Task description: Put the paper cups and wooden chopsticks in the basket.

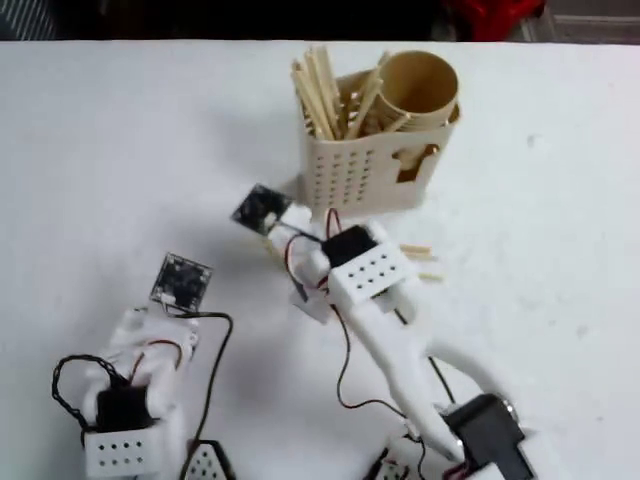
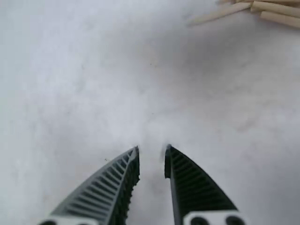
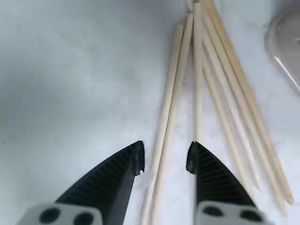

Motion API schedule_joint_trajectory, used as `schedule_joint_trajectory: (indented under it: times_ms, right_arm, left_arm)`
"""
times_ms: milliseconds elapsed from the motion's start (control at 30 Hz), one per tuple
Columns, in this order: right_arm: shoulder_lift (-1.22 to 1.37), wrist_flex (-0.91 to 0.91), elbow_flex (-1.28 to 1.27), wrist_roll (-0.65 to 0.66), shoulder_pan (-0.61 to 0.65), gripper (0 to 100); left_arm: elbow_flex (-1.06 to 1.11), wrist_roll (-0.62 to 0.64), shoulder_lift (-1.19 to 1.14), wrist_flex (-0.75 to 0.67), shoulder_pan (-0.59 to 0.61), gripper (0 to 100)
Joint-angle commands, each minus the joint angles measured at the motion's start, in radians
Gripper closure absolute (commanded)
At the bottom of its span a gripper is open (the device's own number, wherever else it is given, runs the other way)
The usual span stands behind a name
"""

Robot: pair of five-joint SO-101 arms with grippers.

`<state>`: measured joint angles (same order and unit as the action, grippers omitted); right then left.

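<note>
A cream perforated basket (image 1: 370,170) stands at the table's far middle, holding a paper cup (image 1: 420,85) and a bundle of wooden chopsticks (image 1: 325,90). Several loose chopsticks (image 3: 220,84) lie fanned on the white table just in front of the basket; their ends (image 1: 417,251) poke out beside the right arm (image 1: 370,270). My right gripper (image 3: 164,157) is open just above the table, its fingers on either side of a pair of chopsticks (image 3: 171,108). My left gripper (image 2: 151,150) hovers over bare table with its fingers a little apart and nothing between them. Chopstick ends (image 2: 243,9) lie far ahead of it.
The left arm (image 1: 130,400) sits folded at the near left corner. A pale rounded edge (image 3: 286,42) lies beside the fanned chopsticks. Cables (image 1: 345,370) trail along the right arm. White tabletop stretches to the left and right of the basket.
</note>
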<state>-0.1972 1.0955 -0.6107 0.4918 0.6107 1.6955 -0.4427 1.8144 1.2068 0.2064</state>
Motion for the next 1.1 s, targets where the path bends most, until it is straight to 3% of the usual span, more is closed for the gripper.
schedule_joint_trajectory:
  times_ms: [0, 233, 667, 867, 1067]
  right_arm:
    - [0.053, -0.125, -0.025, 0.018, 0.007, 83.1]
    - [0.214, -0.216, -0.021, 0.017, 0.004, 83.2]
    - [0.328, -0.171, 0.054, 0.012, -0.022, 83.3]
    - [0.364, -0.134, 0.091, -0.035, -0.027, 98.5]
    - [0.285, -0.13, 0.087, -0.081, -0.028, 98.1]
  left_arm:
    - [-0.003, 0.002, 0.008, 0.005, -0.01, 89]
    - [-0.003, 0.002, 0.008, 0.005, -0.01, 89]
    - [-0.003, 0.002, 0.008, 0.006, -0.01, 89]
    - [-0.003, 0.002, 0.008, 0.006, -0.01, 89]
    - [-0.003, 0.002, 0.008, 0.006, -0.01, 89]
